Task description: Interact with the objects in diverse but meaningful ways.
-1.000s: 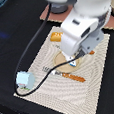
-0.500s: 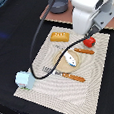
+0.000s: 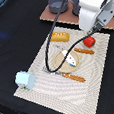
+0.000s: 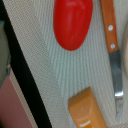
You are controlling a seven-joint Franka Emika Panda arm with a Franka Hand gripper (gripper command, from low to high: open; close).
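A red tomato [image 3: 89, 41] [image 4: 72, 22] lies near the beige mat's edge on the exterior view's right. My gripper [image 3: 94, 29] hangs just above it, largely hidden under the white arm, so its fingers cannot be made out. The golden-yellow bread loaf [image 3: 60, 37] [image 4: 87, 110] rests at the mat's far side. A white-and-blue tube-like piece [image 3: 70, 58] lies on a round wooden plate [image 3: 59, 62]. The small white carton [image 3: 25, 80] stands at the mat's corner on the exterior view's left. One finger shows at the left edge of the wrist view.
An orange-handled knife [image 3: 84, 51] [image 4: 111, 30] lies between tomato and plate; another orange-handled piece [image 3: 74, 77] lies nearer the front. Grey pots [image 3: 62, 2] stand behind the mat. A black cable [image 3: 52, 36] loops across the mat [image 3: 57, 93].
The arm has swung from over the plate and bread toward the exterior view's right and back, now hovering above the tomato. The objects have not moved.
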